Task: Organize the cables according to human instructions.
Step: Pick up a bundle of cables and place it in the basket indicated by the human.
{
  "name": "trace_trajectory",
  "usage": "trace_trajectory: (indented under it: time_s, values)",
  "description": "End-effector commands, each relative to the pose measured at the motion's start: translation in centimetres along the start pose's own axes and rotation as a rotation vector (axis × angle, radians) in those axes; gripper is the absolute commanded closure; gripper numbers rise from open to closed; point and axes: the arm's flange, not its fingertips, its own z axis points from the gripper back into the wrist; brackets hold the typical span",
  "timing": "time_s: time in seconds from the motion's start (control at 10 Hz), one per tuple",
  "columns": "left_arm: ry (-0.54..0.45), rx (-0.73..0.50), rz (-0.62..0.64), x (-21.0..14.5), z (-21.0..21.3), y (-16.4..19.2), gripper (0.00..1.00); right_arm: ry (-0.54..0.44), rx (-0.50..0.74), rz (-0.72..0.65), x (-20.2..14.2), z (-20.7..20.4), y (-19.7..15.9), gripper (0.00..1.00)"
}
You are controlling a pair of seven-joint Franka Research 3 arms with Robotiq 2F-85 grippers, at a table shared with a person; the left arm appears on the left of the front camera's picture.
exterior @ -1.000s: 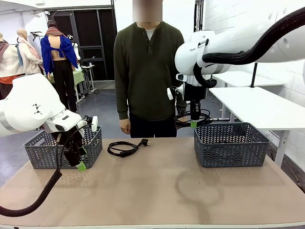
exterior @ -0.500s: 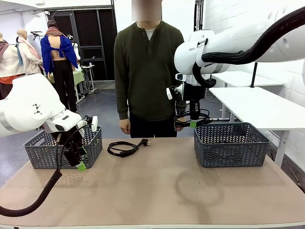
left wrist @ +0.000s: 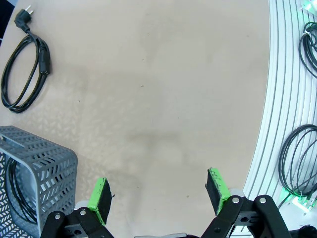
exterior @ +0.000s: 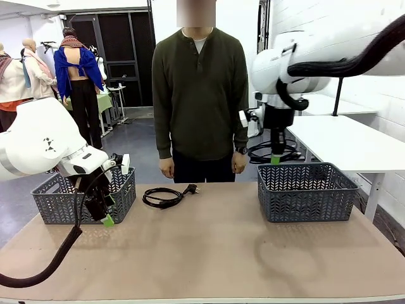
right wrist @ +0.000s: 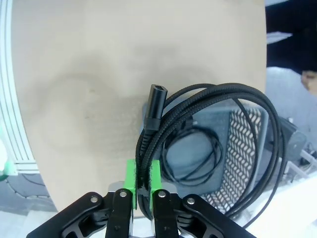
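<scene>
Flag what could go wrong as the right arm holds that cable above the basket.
The right gripper pinches the cable by one edge; its loops hang wide near the rim of the right basket and could drape outside on release. The person's hand is close to those loops. A second cable already in the basket may tangle.

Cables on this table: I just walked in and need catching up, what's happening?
The right gripper is shut on a coiled cable, holding it above the right basket, which already has a coil inside. The left gripper is open beside the left basket. Another cable lies on the table before the person.
</scene>
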Motion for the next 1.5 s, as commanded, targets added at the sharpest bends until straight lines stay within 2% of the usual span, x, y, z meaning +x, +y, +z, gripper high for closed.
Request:
trace_trajectory:
  time_s: [0.0, 0.2, 0.5, 1.4]
  values:
    - [0.008, 0.001, -0.001, 0.1, 0.2, 0.0, 0.00, -0.057, -0.035, 0.024, -3.3, -1.2, 1.2, 1.00]
    - [0.008, 0.001, -0.001, 0.1, 0.2, 0.0, 0.00, -0.084, -0.049, 0.036, -6.5, -2.2, 1.1, 1.00]
    - [0.008, 0.001, -0.001, 0.1, 0.2, 0.0, 0.00, -0.103, -0.073, 0.051, -8.8, -4.0, 0.2, 1.00]
    - [0.008, 0.001, -0.001, 0.1, 0.2, 0.0, 0.00, -0.070, -0.072, 0.050, -9.5, -7.9, -5.4, 1.00]
